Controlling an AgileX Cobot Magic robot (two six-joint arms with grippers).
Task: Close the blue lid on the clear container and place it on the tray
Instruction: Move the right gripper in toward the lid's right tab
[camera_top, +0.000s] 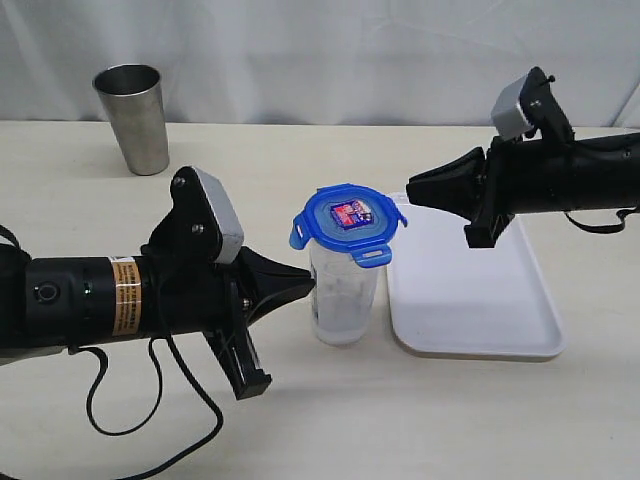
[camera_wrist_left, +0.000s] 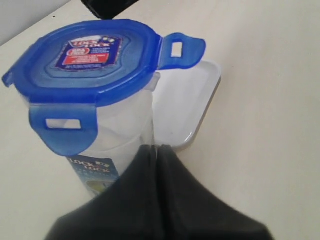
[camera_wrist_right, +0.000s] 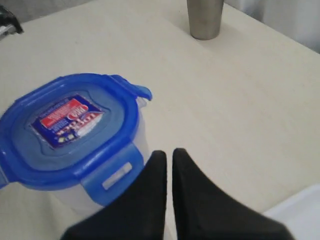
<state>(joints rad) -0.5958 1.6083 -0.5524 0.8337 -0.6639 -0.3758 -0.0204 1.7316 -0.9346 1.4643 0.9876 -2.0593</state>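
Tabletop (camera_top: 420, 420), lidded container (camera_top: 340, 295) beside tray (camera_top: 470, 290) edge

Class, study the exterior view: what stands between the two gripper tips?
The clear container, topped by the blue lid, stands between the left gripper and the right gripper; the exterior view shows it.

Light: bright, even and diffuse, seemingly from above; no hard shadows.
Shadows: a faint soft patch on the table (camera_top: 400, 420) below the left gripper (camera_top: 310, 278); a thin grey line under the tray (camera_top: 470, 345) rim.
Glare: pale vertical streaks on the steel cup (camera_top: 133, 118); a mild sheen on the blue lid (camera_top: 348, 222) just ahead of the jaws.
Focus: exterior view sharp. In both wrist views the black fingers (camera_wrist_left: 140, 200) are soft and featureless, and the lid label just beyond their tips is slightly blurred.
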